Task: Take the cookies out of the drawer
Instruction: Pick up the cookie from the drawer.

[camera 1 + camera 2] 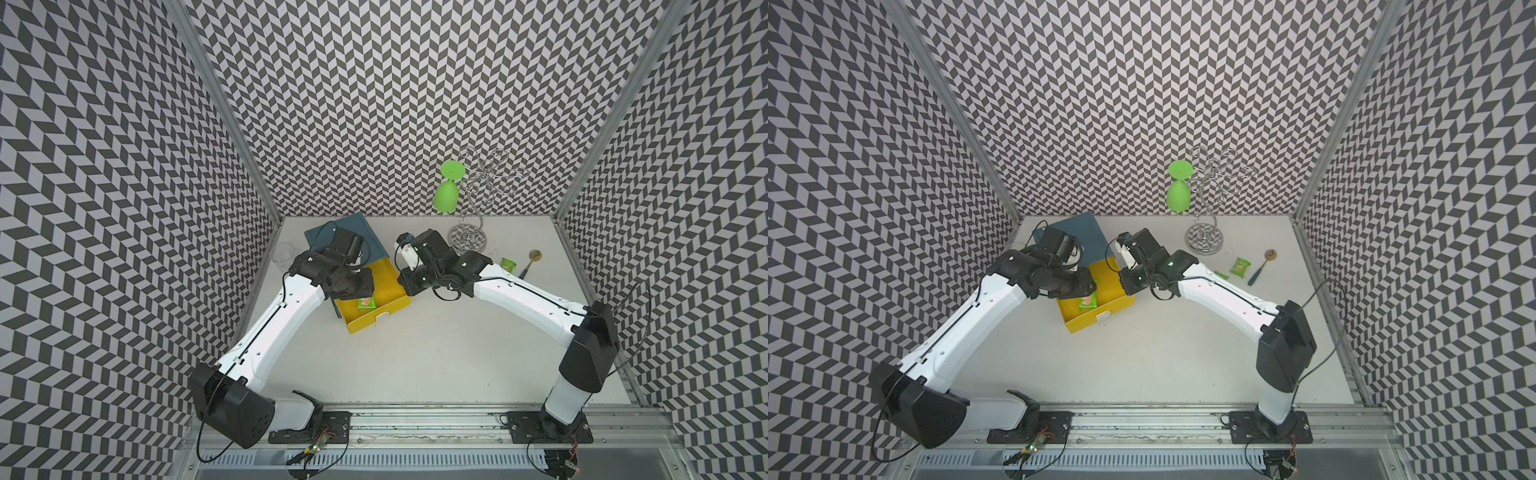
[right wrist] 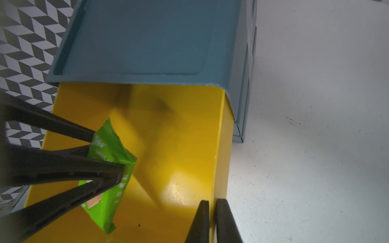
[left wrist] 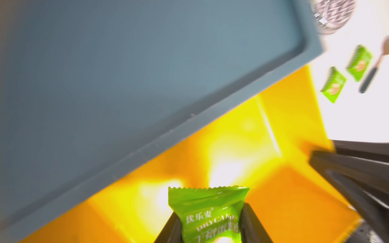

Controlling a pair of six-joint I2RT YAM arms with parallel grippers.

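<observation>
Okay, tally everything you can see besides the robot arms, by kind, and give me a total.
green cookie packets: 3
drawer unit: 1
spoon: 1
green goblet: 1
wire rack: 1
clear cup: 1
total: 8

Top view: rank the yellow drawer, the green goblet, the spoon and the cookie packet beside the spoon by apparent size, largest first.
1. yellow drawer
2. green goblet, though it hangs raised, nearer the camera
3. spoon and cookie packet: too close to rank; spoon longer, packet wider
</observation>
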